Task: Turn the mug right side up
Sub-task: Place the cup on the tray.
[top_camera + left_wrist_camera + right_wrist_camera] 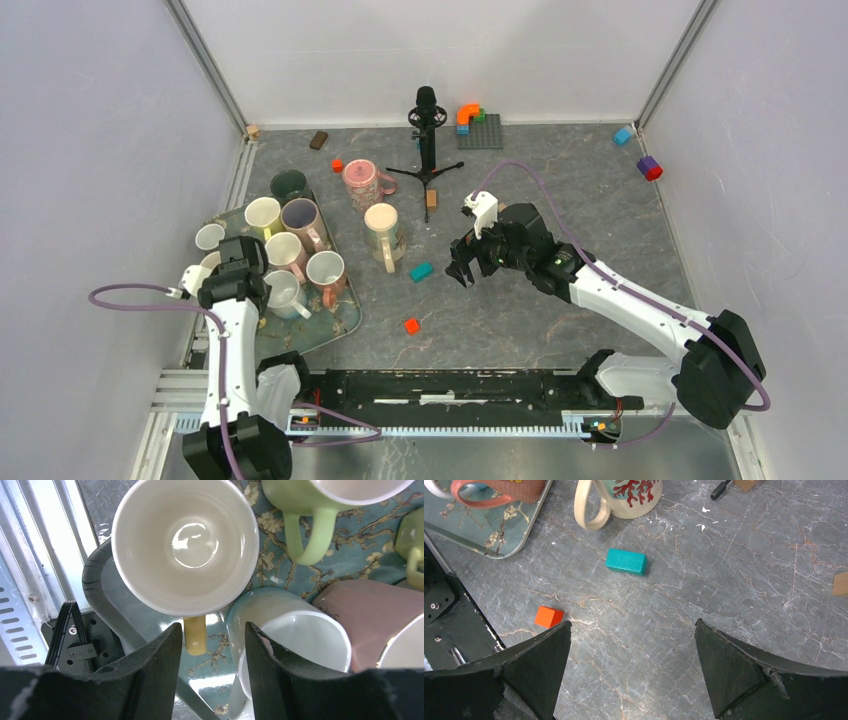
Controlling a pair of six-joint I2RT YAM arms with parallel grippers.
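On the table just right of the tray (345,322), cream mug (383,230) stands upside down, mouth down, handle toward the near side. It has a red coral print, seen in the right wrist view. It is not held. Teal block (421,271) lies near it on the right, and orange block (411,325) lies nearer the arm bases. Pink mug (361,184) sits just beyond the cream mug, also off the tray; can't tell which way up it is. Mic stand (427,130) is at far centre.

Right gripper (632,622) hovers over bare table right of the teal block. Its fingers are spread wide with nothing between them, and it is well clear of the cream mug.

Left gripper (212,627) hangs over the near-left part of the tray. Its fingers are apart and grip nothing. Directly below it is white mug (185,545), upright, with the inside showing and a yellow handle pointing toward the gripper. A second white mug (295,630) is just beside it on the right, with a pale green one (310,500) and a pink one (370,610) close by. The tray holds a cluster of mugs, mouths up where I can see them.

Small blocks are scattered along the far edge and right wall.
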